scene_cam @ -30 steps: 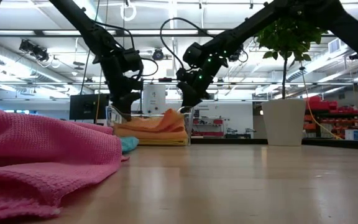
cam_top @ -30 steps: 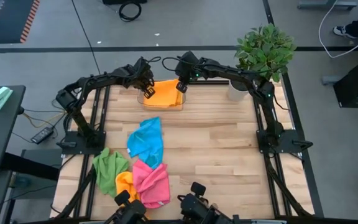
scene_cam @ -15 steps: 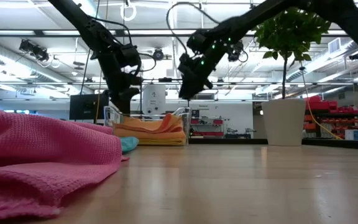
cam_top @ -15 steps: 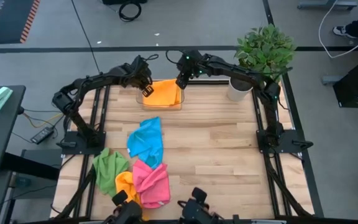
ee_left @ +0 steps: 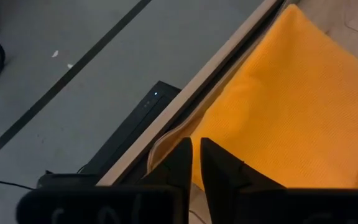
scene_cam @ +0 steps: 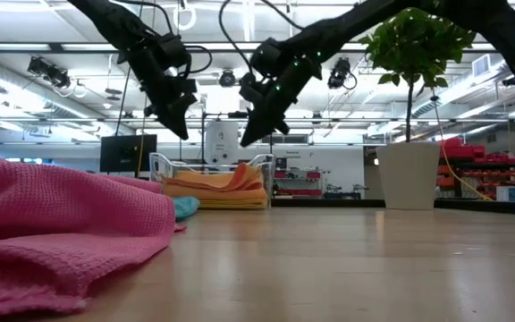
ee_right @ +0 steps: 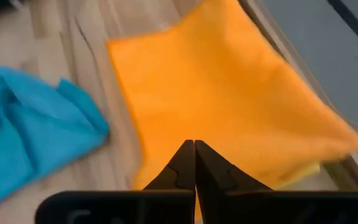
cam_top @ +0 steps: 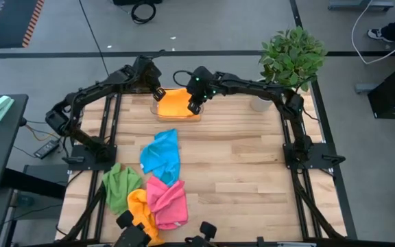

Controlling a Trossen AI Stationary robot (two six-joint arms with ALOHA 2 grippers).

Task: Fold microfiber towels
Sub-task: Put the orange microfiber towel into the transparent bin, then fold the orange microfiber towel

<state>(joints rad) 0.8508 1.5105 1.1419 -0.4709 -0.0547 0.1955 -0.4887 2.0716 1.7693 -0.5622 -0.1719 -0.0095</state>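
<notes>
- High view: folded orange towel (cam_top: pixel 175 103) lies in the clear tray (cam_top: pixel 178 118) at the counter's (cam_top: pixel 252 158) far edge.
- Left gripper (cam_top: pixel 160 94) hangs above the tray's left end, fingers nearly pressed together, holding nothing.
- Right gripper (cam_top: pixel 192 108) hangs over the tray's right end, fingers pressed together, empty.
- Blue towel (cam_top: pixel 161 156) lies mid-counter; green (cam_top: pixel 120 186), pink (cam_top: pixel 167 200) and a second orange towel (cam_top: pixel 141 206) are heaped at the near edge.

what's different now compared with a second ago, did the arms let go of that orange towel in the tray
Yes. Both grippers have lifted off the folded orange towel in the clear tray: the left gripper rose straight up, the right gripper rose above the tray, and both are empty. The orange towel lies flatter. The blue towel, pink towel and green towel stayed put.
</notes>
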